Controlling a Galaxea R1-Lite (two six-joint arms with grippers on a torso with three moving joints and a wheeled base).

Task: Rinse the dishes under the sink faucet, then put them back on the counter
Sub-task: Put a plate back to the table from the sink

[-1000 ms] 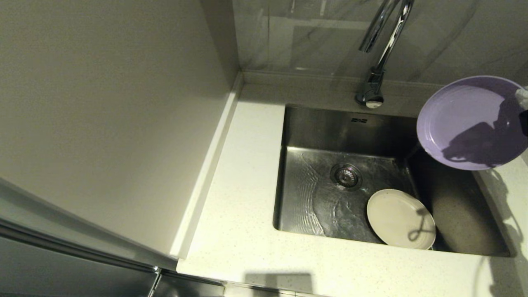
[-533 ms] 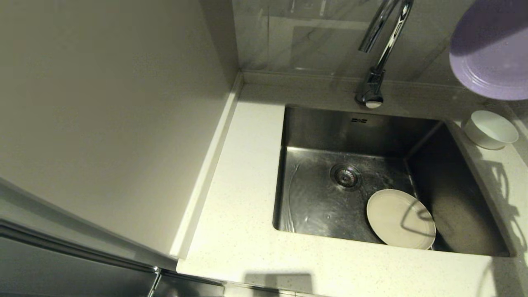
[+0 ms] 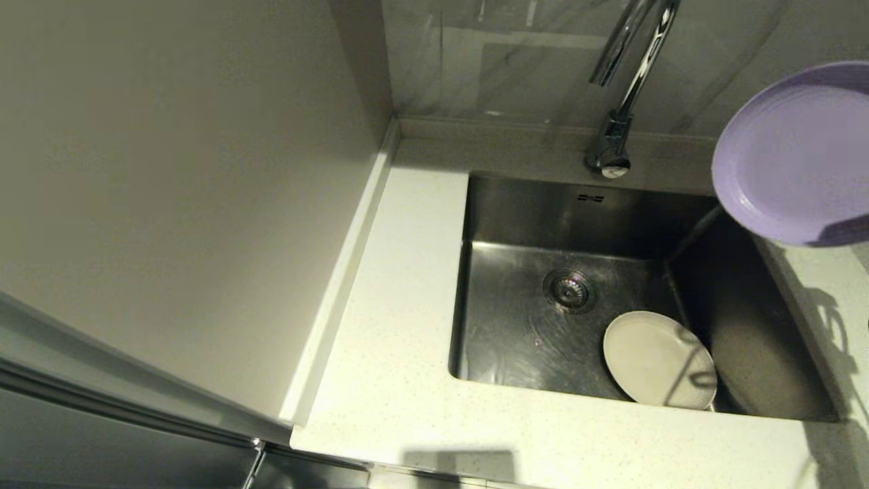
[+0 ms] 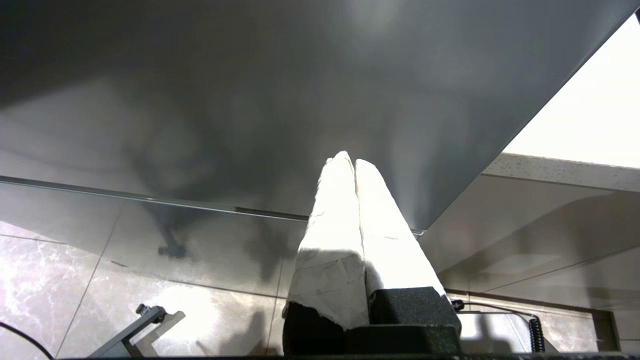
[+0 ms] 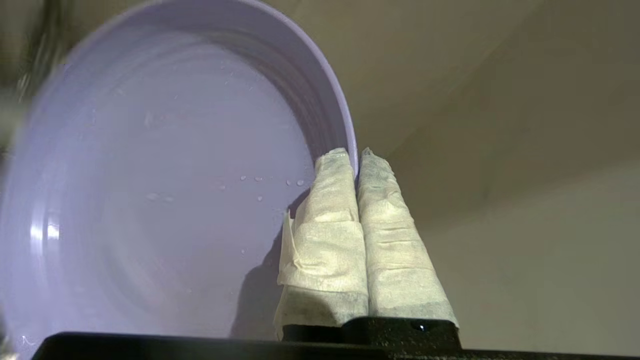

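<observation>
The lilac plate (image 3: 798, 156) hangs tilted in the air over the sink's right rim, hiding the white bowl. My right gripper (image 5: 356, 152) is shut on the plate's (image 5: 150, 190) rim, which sits between the cloth-wrapped fingers; water drops dot the plate. The gripper itself is out of the head view. The cream plate (image 3: 658, 360) leans in the front right of the steel sink (image 3: 529, 339), near the drain strainer (image 3: 569, 291). The chrome faucet (image 3: 628, 81) rises behind the sink; no water runs. My left gripper (image 4: 349, 160) is shut on nothing, parked low beside a cabinet.
The speckled counter (image 3: 400, 299) wraps the sink on the left, front and right, with a low raised edge (image 3: 339, 272) against the tall panel on the left. A tiled wall stands behind the faucet.
The lilac plate swung up toward the wall, uncovering the white bowl on the right counter, then came down again and covers the bowl. The water rippling in the sink has calmed.
</observation>
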